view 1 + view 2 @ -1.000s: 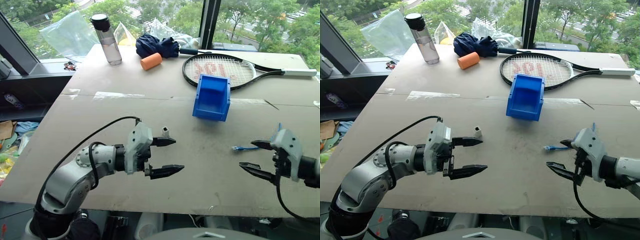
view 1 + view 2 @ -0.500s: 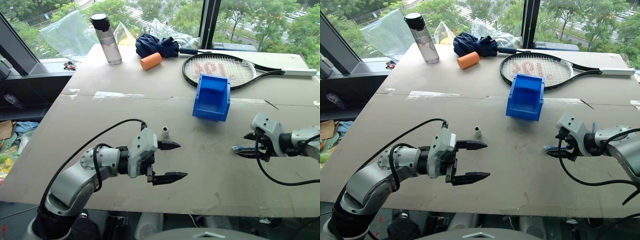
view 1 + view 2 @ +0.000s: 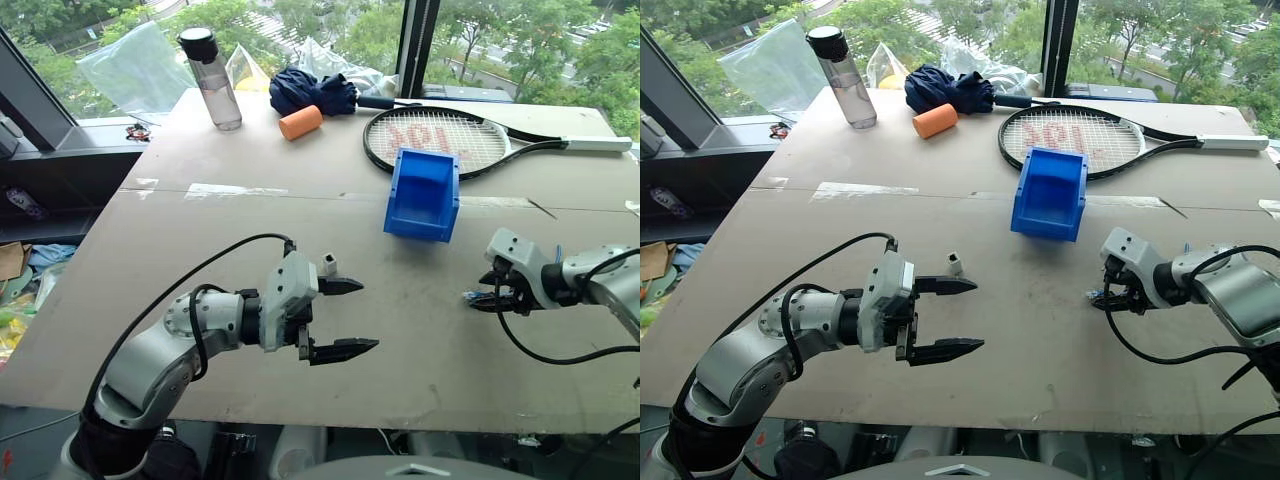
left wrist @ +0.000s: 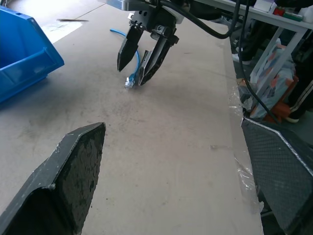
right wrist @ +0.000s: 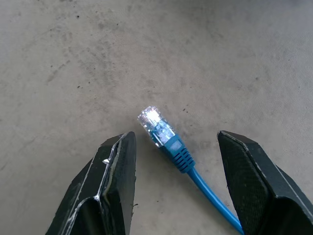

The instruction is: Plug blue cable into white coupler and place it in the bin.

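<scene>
My matt black fingers [image 5: 117, 186] flank a glossy clear-plastic plug [image 5: 155, 126] on the blue cable [image 5: 195, 178], over a scuffed, dull tabletop [image 5: 73, 58].

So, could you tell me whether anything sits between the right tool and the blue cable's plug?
Nothing visible does. The right tool has a finger on each side of the blue cable, with bare table around the plug.

grey table [image 3: 250, 230] before big windows [image 3: 480, 40], green trees [image 3: 560, 30] outside.

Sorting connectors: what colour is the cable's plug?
Clear, on the blue cable; right wrist view shows it best.
</scene>
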